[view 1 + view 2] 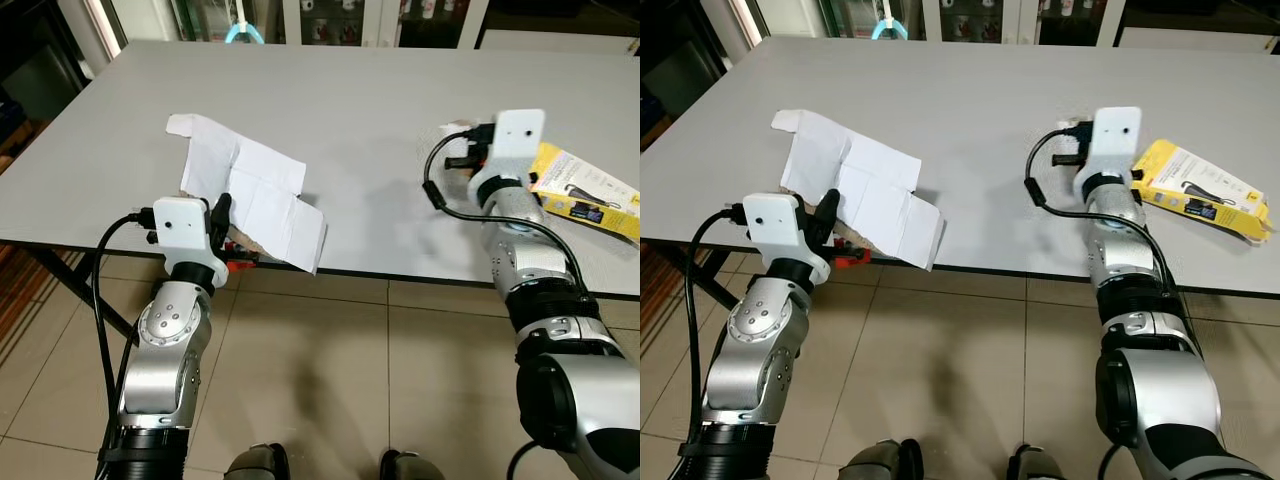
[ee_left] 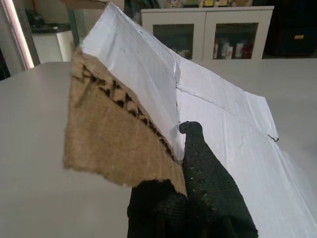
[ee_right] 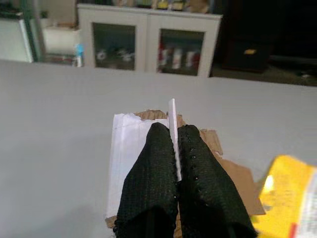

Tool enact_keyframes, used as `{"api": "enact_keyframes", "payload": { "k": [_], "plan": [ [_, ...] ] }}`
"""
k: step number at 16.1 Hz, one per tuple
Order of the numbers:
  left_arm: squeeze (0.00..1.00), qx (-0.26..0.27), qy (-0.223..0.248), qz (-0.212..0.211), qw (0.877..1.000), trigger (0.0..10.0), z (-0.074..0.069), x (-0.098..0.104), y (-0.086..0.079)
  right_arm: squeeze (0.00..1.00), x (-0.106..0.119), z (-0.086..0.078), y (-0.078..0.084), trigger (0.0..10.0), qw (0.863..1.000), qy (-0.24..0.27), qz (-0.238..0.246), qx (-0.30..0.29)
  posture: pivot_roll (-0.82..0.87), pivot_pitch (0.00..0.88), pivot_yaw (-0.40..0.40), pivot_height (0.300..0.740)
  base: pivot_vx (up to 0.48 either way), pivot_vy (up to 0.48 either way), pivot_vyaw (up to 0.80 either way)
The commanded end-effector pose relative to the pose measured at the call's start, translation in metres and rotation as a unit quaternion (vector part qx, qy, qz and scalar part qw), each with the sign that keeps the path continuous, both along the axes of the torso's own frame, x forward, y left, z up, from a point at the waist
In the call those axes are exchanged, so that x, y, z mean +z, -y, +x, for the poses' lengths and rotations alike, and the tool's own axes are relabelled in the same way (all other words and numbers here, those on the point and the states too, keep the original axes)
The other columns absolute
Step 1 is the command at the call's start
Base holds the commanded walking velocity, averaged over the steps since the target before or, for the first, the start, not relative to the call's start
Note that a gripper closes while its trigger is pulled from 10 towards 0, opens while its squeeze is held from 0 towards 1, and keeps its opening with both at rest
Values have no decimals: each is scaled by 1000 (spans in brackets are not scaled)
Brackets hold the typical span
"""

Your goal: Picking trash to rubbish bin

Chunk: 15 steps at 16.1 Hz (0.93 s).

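We see a white-faced, brown-backed torn cardboard sheet [image 1: 250, 200] hanging over the near edge of the grey table [image 1: 350, 110], pinched by our left gripper [image 2: 184, 163]; our right gripper [image 3: 173, 148] clamps a smaller white-and-brown scrap [image 3: 130, 148] beside a yellow package [image 1: 585, 192]; glass-fronted cabinets [image 3: 148, 47] stand behind.

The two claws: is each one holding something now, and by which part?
Left claw grips the white-faced cardboard sheet by its torn near edge. Right claw pinches a thin upright edge of the small white-and-brown cardboard scrap.
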<state>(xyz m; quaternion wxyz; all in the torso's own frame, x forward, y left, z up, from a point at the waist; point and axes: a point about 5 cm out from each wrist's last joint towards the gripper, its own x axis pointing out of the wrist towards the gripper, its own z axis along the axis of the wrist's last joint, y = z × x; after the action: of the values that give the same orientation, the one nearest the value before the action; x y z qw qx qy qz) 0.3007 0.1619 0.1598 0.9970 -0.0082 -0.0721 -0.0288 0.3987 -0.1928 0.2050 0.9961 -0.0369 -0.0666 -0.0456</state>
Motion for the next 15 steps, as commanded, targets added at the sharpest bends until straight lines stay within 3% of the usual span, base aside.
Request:
{"api": "enact_keyframes", "payload": {
  "k": [1,3,5,7,9,13,14,15],
  "plan": [
    [0,41,0,-20,999,10000,3,1,-12,0,-4,-1,-1,10000,1000,-11,15,6,-67,92,60,740,0,0,0],
    [0,127,-28,-42,991,10000,4,-10,-32,0,-23,-5,-13,10000,996,-61,58,34,-72,96,57,740,0,0,0],
    [0,152,-50,-61,985,10000,1,-17,-35,0,-31,-6,-17,10000,993,-86,72,36,-73,100,57,740,0,0,0],
    [0,151,-58,-59,985,10000,2,-21,-38,0,-32,-3,-20,10000,991,-110,64,29,-73,100,57,740,0,0,0],
    [0,153,-51,-50,986,10000,3,-18,-37,0,-21,-1,-25,10000,992,-100,67,47,-72,100,59,740,0,0,0],
    [0,152,-47,-53,986,10000,3,-13,-34,0,-19,-1,-19,10000,994,-92,39,38,-71,98,59,740,0,0,0],
    [0,153,-48,-52,986,10000,3,-13,-34,0,-16,-3,-17,10000,996,-63,60,29,-71,98,59,740,0,0,0],
    [0,152,-49,-48,986,10000,3,-13,-33,0,-17,-3,-17,10000,995,-69,61,33,-71,98,59,740,0,0,0]
  ]
}}
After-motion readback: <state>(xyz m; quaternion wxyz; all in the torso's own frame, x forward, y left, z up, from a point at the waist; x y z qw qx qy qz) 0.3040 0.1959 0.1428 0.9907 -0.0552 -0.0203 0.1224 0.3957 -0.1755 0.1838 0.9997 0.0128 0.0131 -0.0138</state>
